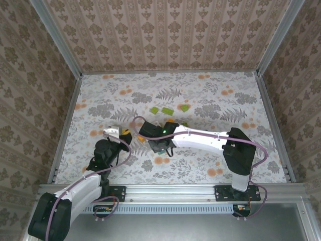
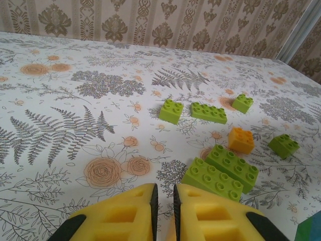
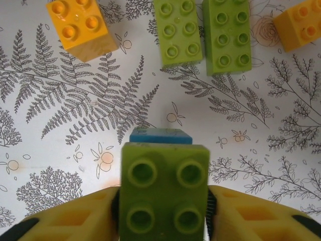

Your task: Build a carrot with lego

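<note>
Table (image 1: 100, 100) has a floral cloth, with wallpapered walls (image 1: 170, 35) on three sides.

Right arm (image 1: 200, 138) reaches in to mid-table. In the top view its wrist covers whatever it holds. Left arm (image 1: 83, 188) is bent in at the near left, with its tip close beside the right wrist.

Right gripper (image 3: 164, 201) is clamped on the carrot (image 3: 164, 165), pads against both sides of a green 2x2. A blue brick (image 3: 160, 136) shows past its far edge. It is lifted off the cloth.

Left gripper (image 2: 164, 201) is closed with only a thin slit between the fingers, nothing in it, well above the cloth.

Loose lego (image 2: 208, 112) lies beyond both grippers:
- Two long limes (image 2: 233, 165) lie side by side, touching, just ahead-right of the left fingers and apart from the carrot.
- One orange brick (image 3: 80, 27) sits left of them.
- A second orange (image 3: 301, 27) is cut off at the right edge.
- Small limes (image 2: 171, 110) and a darker green 2x2 (image 2: 283, 145) are scattered farther out.

Stud tops are too small to read any marking. A blue corner (image 2: 311, 228) at the left wrist view's edge is cut off, so you can't tell what it is.
</note>
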You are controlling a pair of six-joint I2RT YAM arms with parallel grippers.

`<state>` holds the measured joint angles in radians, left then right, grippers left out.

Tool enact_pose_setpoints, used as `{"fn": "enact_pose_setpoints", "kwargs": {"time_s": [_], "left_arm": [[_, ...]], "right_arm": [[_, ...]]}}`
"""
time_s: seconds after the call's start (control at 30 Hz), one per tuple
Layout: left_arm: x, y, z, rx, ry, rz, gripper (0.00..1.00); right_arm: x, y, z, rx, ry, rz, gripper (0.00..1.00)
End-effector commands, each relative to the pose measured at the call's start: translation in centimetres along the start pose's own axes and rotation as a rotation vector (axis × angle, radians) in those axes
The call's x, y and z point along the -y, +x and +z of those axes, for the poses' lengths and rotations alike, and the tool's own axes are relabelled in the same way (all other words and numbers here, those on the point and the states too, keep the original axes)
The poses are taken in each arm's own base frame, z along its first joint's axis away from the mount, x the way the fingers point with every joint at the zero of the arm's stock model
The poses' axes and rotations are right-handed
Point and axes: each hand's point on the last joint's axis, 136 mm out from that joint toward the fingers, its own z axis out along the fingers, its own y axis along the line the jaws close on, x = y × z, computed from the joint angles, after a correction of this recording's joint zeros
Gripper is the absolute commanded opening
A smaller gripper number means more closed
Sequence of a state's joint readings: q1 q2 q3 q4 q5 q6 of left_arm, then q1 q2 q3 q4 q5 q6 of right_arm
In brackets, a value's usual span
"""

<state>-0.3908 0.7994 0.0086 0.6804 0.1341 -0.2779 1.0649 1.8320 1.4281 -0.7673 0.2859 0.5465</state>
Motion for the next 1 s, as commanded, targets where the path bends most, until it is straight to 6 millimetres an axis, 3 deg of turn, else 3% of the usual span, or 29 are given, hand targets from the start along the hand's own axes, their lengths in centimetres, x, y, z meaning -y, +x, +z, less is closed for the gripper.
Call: {"fn": "enact_pose_setpoints", "kwargs": {"time_s": [0.0, 0.27, 0.57, 0.8, 0.97], "left_arm": [[0.0, -0.2, 0.0, 0.009, 0.006, -0.011, 0.19], [0.3, -0.2, 0.0, 0.008, 0.02, -0.004, 0.21], [0.3, -0.1, 0.1, 0.001, 0.021, -0.002, 0.24], [0.3, 0.0, 0.4, -0.015, 0.022, -0.002, 0.26], [0.3, 0.0, 0.5, -0.018, 0.02, -0.002, 0.3]], "right_arm": [[0.5, -0.2, -0.6, 0.009, 0.031, -0.052, 0.43], [-0.3, 0.6, -3.4, 0.027, -0.115, -0.246, 0.41], [-1.5, 3.4, -7.1, -0.001, -0.318, -0.454, 0.41], [-1.1, 6.7, -5.9, -0.07, -0.325, -0.609, 0.38], [-1.1, 7.4, -4.7, -0.08, -0.3, -0.644, 0.37]]}}
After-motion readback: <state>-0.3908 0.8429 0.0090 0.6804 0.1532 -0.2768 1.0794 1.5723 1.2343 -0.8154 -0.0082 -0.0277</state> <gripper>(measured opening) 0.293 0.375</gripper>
